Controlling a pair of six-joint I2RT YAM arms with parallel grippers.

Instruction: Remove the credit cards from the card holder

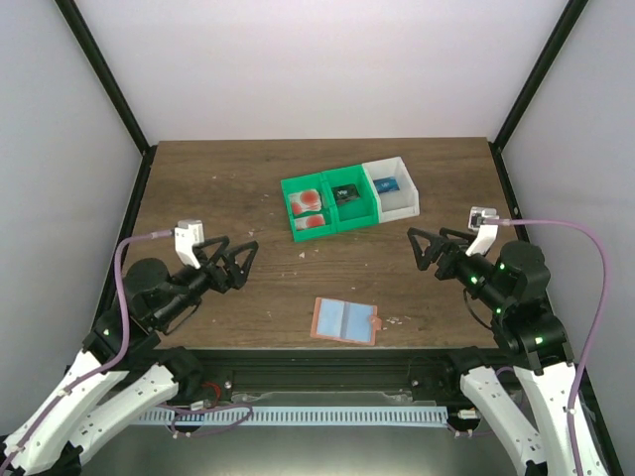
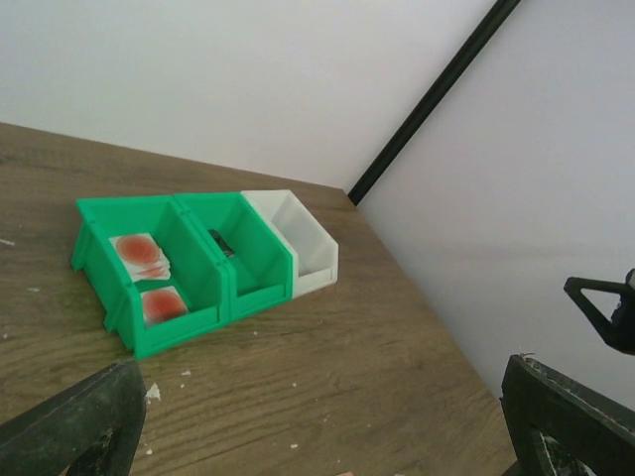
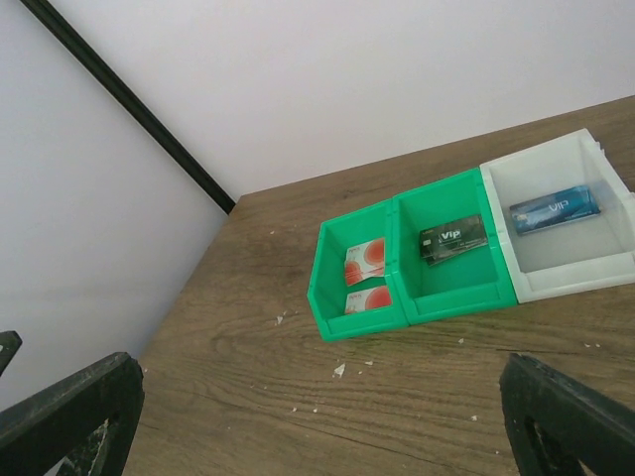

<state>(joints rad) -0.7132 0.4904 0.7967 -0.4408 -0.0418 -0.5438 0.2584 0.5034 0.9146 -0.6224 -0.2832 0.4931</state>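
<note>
1. Looking down from above, you see your left arm reaching forward and inward from its base, wrist raised above the wooden surface. The left jaws stand spread wide and hold nothing.
2. Your right arm takes the matching pose on the other side and also points inward. The right jaws are spread wide too, and are empty.
3. The card holder lies open and flat, blue-grey panels up, near the front edge of the surface. It sits between the two arms and apart from both sets of jaws. A small tab sticks out of its right edge. You cannot tell whether any card sits in its pockets.
4. Two credit cards, pale with red-orange blots, lie in the left green bin.
5. The middle green bin holds a dark card marked VIP, and the white bin holds a blue card.
6. The three bins touch in a row at mid-surface, beyond the holder.
7. Small pale crumbs dot the wood near the bins.
</note>
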